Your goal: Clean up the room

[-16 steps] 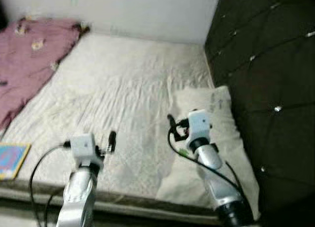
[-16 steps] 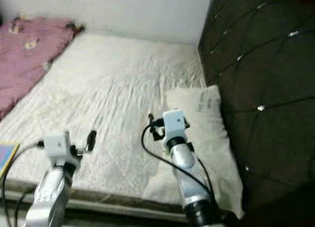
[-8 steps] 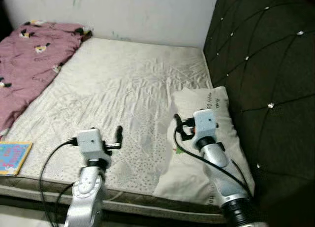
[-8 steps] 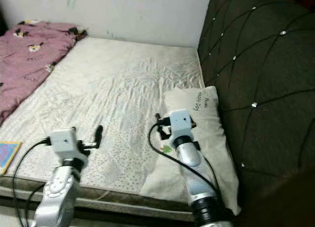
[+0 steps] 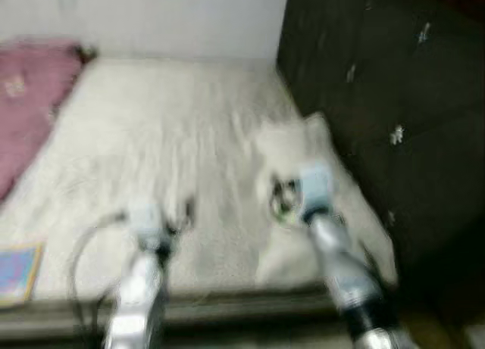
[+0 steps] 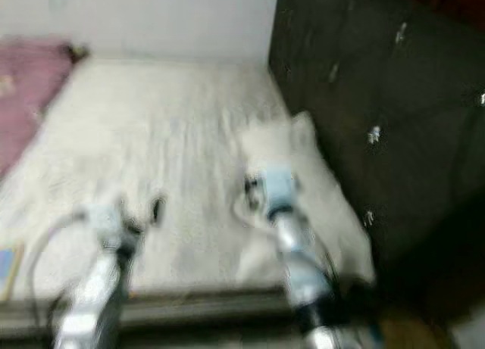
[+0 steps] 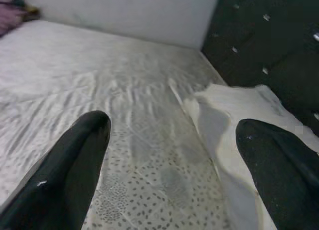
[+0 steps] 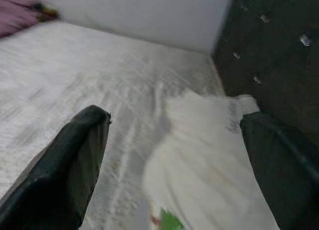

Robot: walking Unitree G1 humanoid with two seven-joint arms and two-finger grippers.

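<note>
A blurred view from the robot's head looks down on a bed point(image 5: 151, 129) with a pale, wrinkled sheet, which fills most of the frame. The things left to tidy lie on it. A white pillow point(image 5: 303, 160) sits right of centre, lying against the dark tufted headboard point(image 5: 379, 99) that fills the right side of the frame. A pink blanket point(image 5: 30, 99) is bunched at the upper left, near the white wall. A blue and yellow book point(image 5: 19, 269) lies at the lower left, close to the bed's front edge.

Both silver arms reach in from the bottom of the frame. The left claw point(image 7: 172, 140) hovers above the spotted part of the sheet, its two black fingers spread wide with nothing between them. The right claw point(image 8: 174, 135) hovers over the near end of the pillow, its fingers also spread wide and empty. A small green scrap point(image 8: 169, 221) shows at the bottom of the right wrist view; what it is cannot be told.

The cleanup appears to be at an early stage. Nothing is held, the blanket is still crumpled, the book is still on the bed, and the pillow lies askew. Judging by the arms, the pillow is likely the first thing to handle.
</note>
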